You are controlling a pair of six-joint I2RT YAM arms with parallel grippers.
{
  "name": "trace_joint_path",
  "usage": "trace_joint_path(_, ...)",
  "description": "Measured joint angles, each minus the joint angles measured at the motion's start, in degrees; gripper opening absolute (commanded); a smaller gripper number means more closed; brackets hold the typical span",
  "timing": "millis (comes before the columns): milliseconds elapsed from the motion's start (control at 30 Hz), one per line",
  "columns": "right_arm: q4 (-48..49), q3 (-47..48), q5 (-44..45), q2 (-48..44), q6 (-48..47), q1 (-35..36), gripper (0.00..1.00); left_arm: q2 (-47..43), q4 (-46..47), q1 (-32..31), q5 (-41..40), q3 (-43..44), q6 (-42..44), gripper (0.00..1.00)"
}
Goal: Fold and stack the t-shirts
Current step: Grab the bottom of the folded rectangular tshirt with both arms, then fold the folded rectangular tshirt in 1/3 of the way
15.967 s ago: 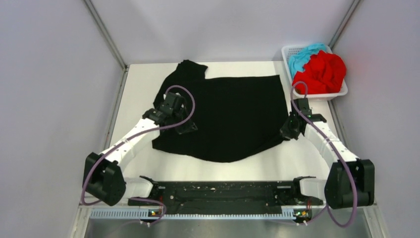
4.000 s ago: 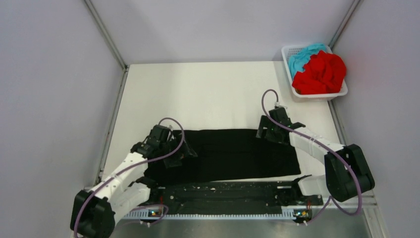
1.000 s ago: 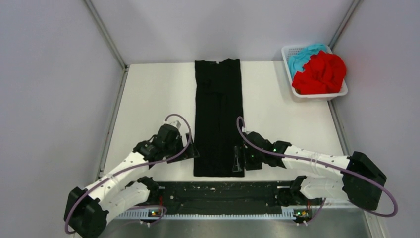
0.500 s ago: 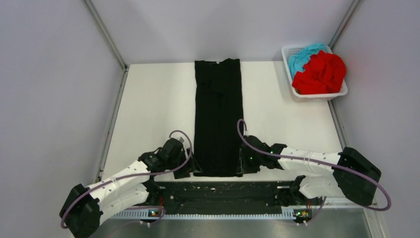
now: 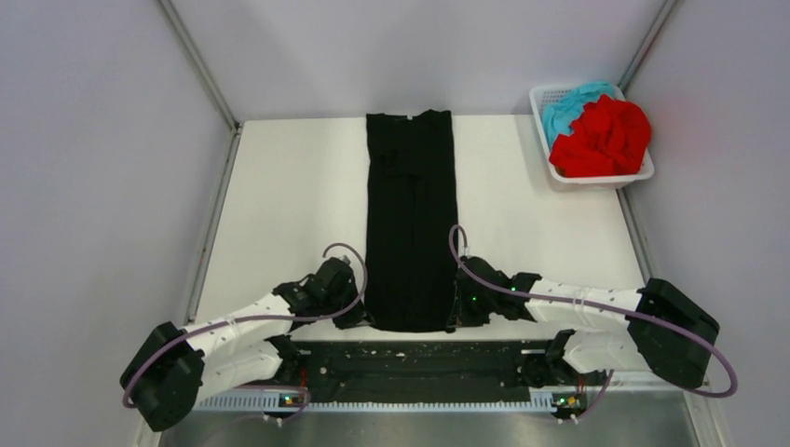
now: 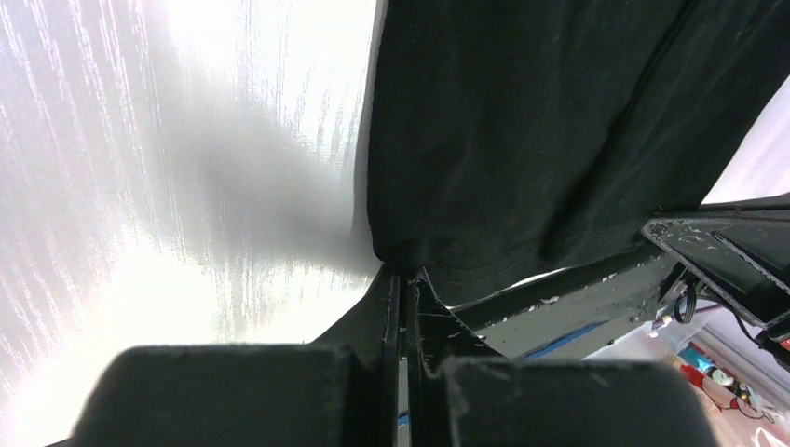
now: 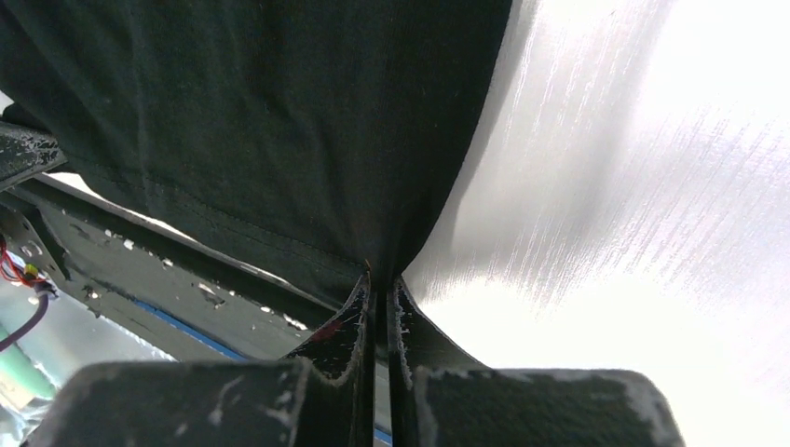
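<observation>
The black shirt (image 5: 411,214) lies as a long narrow strip down the middle of the bench (image 5: 289,186), its two near corners pinched in the closed left tool (image 5: 361,319) and right tool (image 5: 456,315), probably to lift that hem toward the far end.

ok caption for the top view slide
Left gripper and right gripper pinch the near corners of a black t-shirt folded into a strip; red shirt, teal shirt in basket.

Bare table (image 5: 289,186) lies open left and right of the black t-shirt (image 5: 411,214) running down the centre. The basket (image 5: 606,179) fills the upper right corner, walls (image 5: 102,186) close both sides, and a black rail (image 5: 419,358) crosses the bottom.
</observation>
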Motion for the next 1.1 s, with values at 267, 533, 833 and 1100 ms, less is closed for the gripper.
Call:
trace_joint_path(267,0.6,-4.1,-2.4,-5.3,0.3,0.4,0.0,-6.3,-4.3,-5.8,-2.0,-1.6,-2.7,0.0)
trace_joint_path(533,-3.1,-5.5,-5.3,-16.2,-0.5,2.0,0.0,-19.3,-12.5,-12.2,-2.8,0.0,-6.7,0.0)
trace_joint_path(833,-4.6,6.6,-1.0,-10.4,-8.7,-2.3,0.0,-5.9,-7.6,-8.2,-10.1,12.2,0.6,0.0)
trace_joint_path(1100,-2.3,18.6,2.2,1.7,-18.0,-12.8,0.0,10.4,1.4,6.2,-9.4,23.7,10.4,0.0)
